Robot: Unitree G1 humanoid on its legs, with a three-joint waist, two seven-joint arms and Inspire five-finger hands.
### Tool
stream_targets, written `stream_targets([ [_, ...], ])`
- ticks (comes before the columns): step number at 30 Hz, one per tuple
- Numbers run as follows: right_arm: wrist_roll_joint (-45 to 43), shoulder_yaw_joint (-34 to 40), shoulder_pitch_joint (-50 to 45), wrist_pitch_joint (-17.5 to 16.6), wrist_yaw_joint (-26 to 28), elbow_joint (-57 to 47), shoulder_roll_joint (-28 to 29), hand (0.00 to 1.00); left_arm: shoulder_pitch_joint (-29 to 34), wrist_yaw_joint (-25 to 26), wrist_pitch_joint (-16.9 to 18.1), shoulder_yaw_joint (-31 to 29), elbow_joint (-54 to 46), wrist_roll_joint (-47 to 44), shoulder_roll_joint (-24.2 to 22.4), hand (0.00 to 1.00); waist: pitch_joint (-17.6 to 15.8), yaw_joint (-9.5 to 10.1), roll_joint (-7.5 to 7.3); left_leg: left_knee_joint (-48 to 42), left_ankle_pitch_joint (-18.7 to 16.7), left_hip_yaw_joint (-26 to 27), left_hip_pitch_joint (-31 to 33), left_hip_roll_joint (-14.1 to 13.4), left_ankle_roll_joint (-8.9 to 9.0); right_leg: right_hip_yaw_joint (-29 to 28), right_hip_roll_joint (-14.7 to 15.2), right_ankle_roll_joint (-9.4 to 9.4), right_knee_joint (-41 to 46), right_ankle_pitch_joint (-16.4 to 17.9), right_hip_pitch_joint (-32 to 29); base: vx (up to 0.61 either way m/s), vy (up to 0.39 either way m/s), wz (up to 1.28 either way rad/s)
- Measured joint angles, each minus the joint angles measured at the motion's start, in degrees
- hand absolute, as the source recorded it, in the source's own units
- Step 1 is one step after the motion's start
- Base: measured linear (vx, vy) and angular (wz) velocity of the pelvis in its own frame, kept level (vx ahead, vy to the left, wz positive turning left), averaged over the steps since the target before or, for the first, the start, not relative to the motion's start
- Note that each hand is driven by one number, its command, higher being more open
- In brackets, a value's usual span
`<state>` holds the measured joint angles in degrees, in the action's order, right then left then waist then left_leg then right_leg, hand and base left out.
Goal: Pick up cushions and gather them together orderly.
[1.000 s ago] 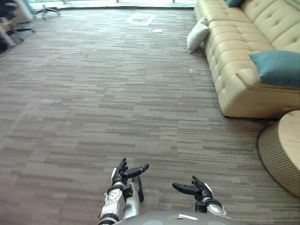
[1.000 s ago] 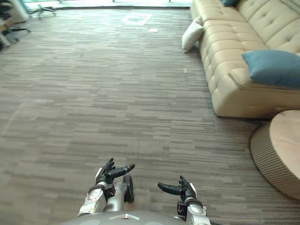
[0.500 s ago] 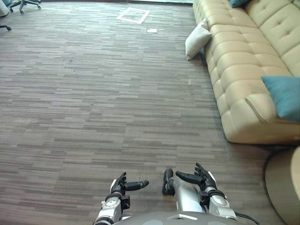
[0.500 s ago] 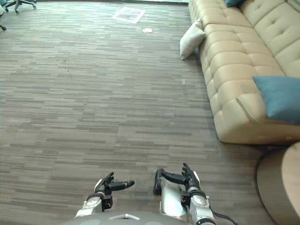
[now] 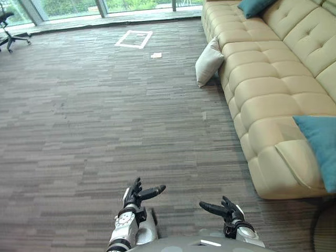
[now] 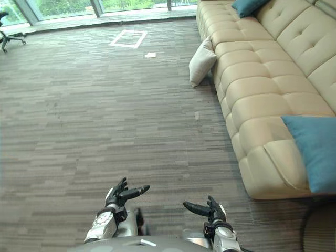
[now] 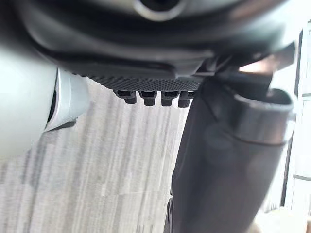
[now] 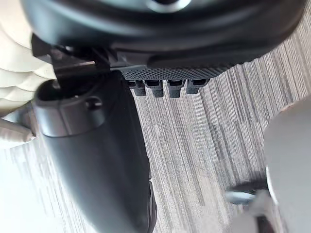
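Camera shifted along the sofa; the arms have shifted a little.

The whole view has moved, not the furniture: more of the sofa point(image 5: 262, 79) now shows, the white cushion point(image 5: 208, 62) leaning on its front sits lower and nearer in the picture, and the blue cushion point(image 5: 321, 147) has slid to the right edge. The round table point(image 6: 320, 231) is almost out at the lower right corner, while windows point(image 5: 105, 6) and an office chair point(image 5: 8, 26) have come in along the top. Half a second ago the right hand point(image 5: 228, 211) reached further forward with its forearm showing; now it is drawn back, and the left hand point(image 5: 137, 193) has come forward instead.
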<state>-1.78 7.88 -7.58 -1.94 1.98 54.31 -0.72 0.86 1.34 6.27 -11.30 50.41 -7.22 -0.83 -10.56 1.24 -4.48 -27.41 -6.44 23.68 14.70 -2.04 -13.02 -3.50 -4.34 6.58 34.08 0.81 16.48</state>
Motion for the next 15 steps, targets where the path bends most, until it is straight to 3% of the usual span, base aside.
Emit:
stream_targets([
  [1,0.07,-0.53,0.22,-0.69,-0.12,0.44,-0.12,1.0,0.89,0.13,-0.06,1.12,0.87,0.02,0.93,1.0,0.96,-0.18,-0.69,2.36,-3.9,-1.29,-3.53,0.68,6.95,0.19,0.12,6.06,8.76,-3.27,-3.15,0.71,0.203,0.36],
  [2,0.07,-0.96,0.46,-1.27,-0.14,-0.18,0.12,1.0,0.13,0.05,-0.72,1.94,3.08,0.08,2.6,1.0,0.8,-0.72,-2.53,3.11,-5.86,-1.73,-6.26,2.76,6.76,0.8,2.97,7.03,19.95,-3.0,-8.5,0.62,0.043,0.23],
  [3,0.12,-1.54,1.67,-1.29,-0.05,-0.7,-1.01,1.0,-0.81,0.39,-1.8,1.95,5.21,0.23,2.69,1.0,0.01,-1.51,-1.74,4.51,-7.4,-2.36,-9.83,3.58,6.83,5.07,7.76,2.03,29.09,0.12,-14.71,0.63,-0.011,0.22],
  [4,0.15,-1.74,2.17,-1.18,-0.05,-0.83,-1.46,1.0,-1.09,0.69,-2.36,1.92,5.89,0.22,2.44,1.0,-0.65,-1.81,-1.08,5.88,-8.02,-2.71,-12.44,3.59,7.34,7.09,9.84,-1.35,31.8,2.29,-17.15,0.64,-0.016,-0.02],
  [5,-0.89,-0.88,2.26,-0.81,0.47,-2.22,-1.55,1.0,-1.01,1.03,-2.92,2.06,6.31,0.22,2.06,1.0,-1.91,-1.94,0.97,9.5,-8.57,-3.09,-17.39,3.4,8.19,8.79,11.75,-5.25,33.67,5.4,-21.8,0.67,-0.04,-0.03],
  [6,-1.03,-0.44,2.47,-1.03,0.57,-3.92,-1.76,1.0,-0.65,1.18,-2.99,2.83,6.52,0.22,2.04,1.0,-2.6,-2.41,2.69,12.92,-8.72,-3.94,-22.01,2.71,8.7,9.95,12.04,-6.24,32.09,8.35,-25.61,0.81,-0.104,0.07],
  [8,-0.77,-0.44,3.62,-1.75,0.54,-3.99,-2.77,1.0,0.0,1.2,-3.01,3.63,7.29,0.22,2.18,1.0,-3.22,-3.67,4.6,15.18,-8.64,-4.69,-27.26,0.56,9.21,11.06,10.98,-8.1,25.27,12.89,-29.86,0.62,-0.15,0.4],
  [9,-0.74,-0.43,3.93,-1.87,0.55,-4.09,-2.98,1.0,0.7,1.25,-3.07,3.86,7.34,0.23,2.44,1.0,-3.13,-3.79,5.16,15.63,-8.6,-5.6,-30.17,-1.24,9.36,11.88,10.22,-7.55,12.34,13.39,-33.31,0.55,-0.195,0.72],
  [10,-0.56,-0.64,3.84,-1.83,0.56,-4.09,-2.62,1.0,1.15,1.24,-3.04,4.02,7.27,0.23,2.96,1.0,-2.54,-4.03,4.09,16.19,-8.94,-6.59,-31.97,-1.98,10.34,11.62,10.19,-5.65,-0.71,10.47,-34.8,1.01,-0.409,0.95],
  [11,-0.73,-0.67,3.55,-1.71,0.56,-3.93,-1.96,1.0,1.57,1.23,-3.08,4.38,7.27,0.36,3.73,1.0,-1.79,-4.57,2.51,17.12,-10.07,-8.51,-34.24,-1.84,12.9,11.07,10.03,-6.34,-7.81,-0.66,-34.62,0.76,-0.356,0.66],
  [12,-0.39,-0.54,4.62,-1.4,0.56,-3.05,-2.5,1.0,1.7,1.4,-3.2,4.13,8.31,0.58,3.22,1.0,-1.38,-3.87,4.9,17.95,-9.82,-9.63,-35.62,-4.79,13.53,12.04,7.8,-8.06,-6.53,1.39,-33.84,0.9,-0.447,0.23],
  [13,-0.29,-0.53,4.65,-1.54,0.37,-3.49,-2.31,1.0,1.69,0.99,-3.22,3.72,7.94,1.07,2.27,1.0,-0.87,-2.99,5.27,16.31,-7.3,-10.51,-34.79,-5.89,14.28,11.7,6.28,-9.19,-5.38,3.93,-33.92,0.57,-0.315,-0.15],
  [15,0.19,-0.57,4.52,-1.01,0.37,-3.49,-1.65,1.0,1.4,1.03,-3.2,3.03,7.2,1.58,1.0,1.0,-0.82,-3.27,5.2,9.34,-3.7,-10.92,-32.74,-7.52,17.22,12.89,5.93,-11.15,-3.74,7.19,-32.53,0.6,-0.351,0.01],
])
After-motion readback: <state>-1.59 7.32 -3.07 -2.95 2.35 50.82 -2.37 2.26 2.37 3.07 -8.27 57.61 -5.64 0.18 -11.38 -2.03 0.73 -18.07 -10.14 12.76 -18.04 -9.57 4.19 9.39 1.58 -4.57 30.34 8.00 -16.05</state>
